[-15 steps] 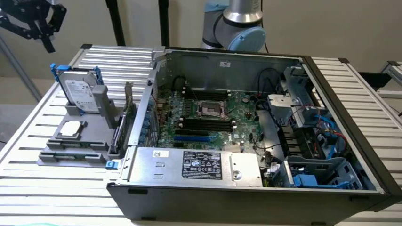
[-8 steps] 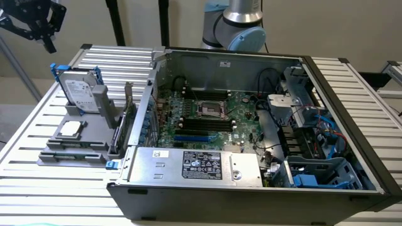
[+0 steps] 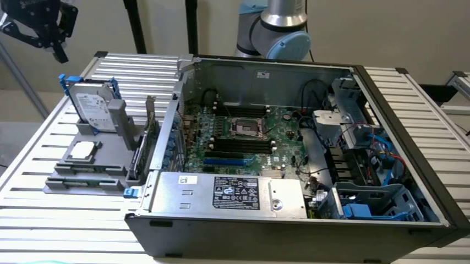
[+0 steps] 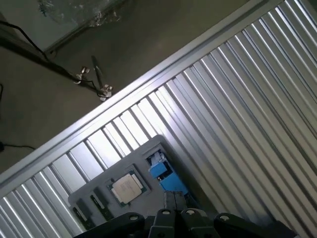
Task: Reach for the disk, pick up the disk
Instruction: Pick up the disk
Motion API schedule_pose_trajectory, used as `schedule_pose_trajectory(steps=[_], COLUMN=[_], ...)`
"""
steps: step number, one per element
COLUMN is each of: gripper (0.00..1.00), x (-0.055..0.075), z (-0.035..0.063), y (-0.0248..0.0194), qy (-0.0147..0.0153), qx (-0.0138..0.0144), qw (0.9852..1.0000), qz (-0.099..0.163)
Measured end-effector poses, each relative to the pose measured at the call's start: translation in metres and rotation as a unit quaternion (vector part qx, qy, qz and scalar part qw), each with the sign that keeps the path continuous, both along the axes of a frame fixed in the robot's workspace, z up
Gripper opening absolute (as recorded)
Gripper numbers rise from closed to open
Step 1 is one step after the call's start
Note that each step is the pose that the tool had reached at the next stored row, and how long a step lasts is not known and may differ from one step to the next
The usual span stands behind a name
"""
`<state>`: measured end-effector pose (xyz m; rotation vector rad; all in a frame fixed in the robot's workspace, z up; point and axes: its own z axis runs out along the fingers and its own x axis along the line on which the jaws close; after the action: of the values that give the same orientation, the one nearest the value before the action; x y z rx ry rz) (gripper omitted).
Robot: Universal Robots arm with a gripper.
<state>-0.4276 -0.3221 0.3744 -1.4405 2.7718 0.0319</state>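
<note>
**A:** Where is the disk?

**B:** Read the exterior view as a clock face. The disk (image 3: pixel 96 107) is at about nine o'clock. It stands on edge in a grey tray (image 3: pixel 81 184) on the slatted counter (image 3: pixel 29 187), with its white label facing the camera and a blue bracket (image 3: pixel 67 83) around it. The open computer case (image 3: pixel 294 237) is just beside the tray, at three o'clock from it.

**A:** And you?

**B:** My jaws hang at about eleven o'clock in that view, up past the far corner of the counter. They are well apart from the disk and touch nothing. My arm (image 3: pixel 276 30) rises behind the case at twelve o'clock.

**A:** Released or clenched?

**B:** I cannot tell. They carry nothing.

**A:** What else is on the tray?

**B:** A small square chip (image 3: pixel 83 149) lies flat at six o'clock from the disk. My wrist view shows it (image 4: pixel 128 189) too, near the blue bracket (image 4: pixel 166 176) on the same tray (image 4: pixel 81 198), with the counter's slats (image 4: pixel 237 99) all around.

**A:** Anything in the case?

**B:** A silver box with a black label (image 3: pixel 235 192) sits against the near wall. The green board (image 3: pixel 242 132) is at twelve o'clock from it.
</note>
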Motion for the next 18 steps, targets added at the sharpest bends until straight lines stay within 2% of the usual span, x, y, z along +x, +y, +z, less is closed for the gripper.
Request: schedule_pose_trajectory(steps=[5,9,12,18], gripper=[0.11,0.11,0.11,0.11], x=[0.0007,0.0008,0.0008,0.0008], z=[-0.002,-0.0032,-0.004,-0.0052], y=[0.0,0.0,0.0,0.0], qy=[0.0,0.0001,0.0001,0.0], qx=[0.0,0.0,0.0,0.0], qw=[0.9996,0.9982,0.9963,0.9908], qz=[0.029,0.059,0.086,0.135])
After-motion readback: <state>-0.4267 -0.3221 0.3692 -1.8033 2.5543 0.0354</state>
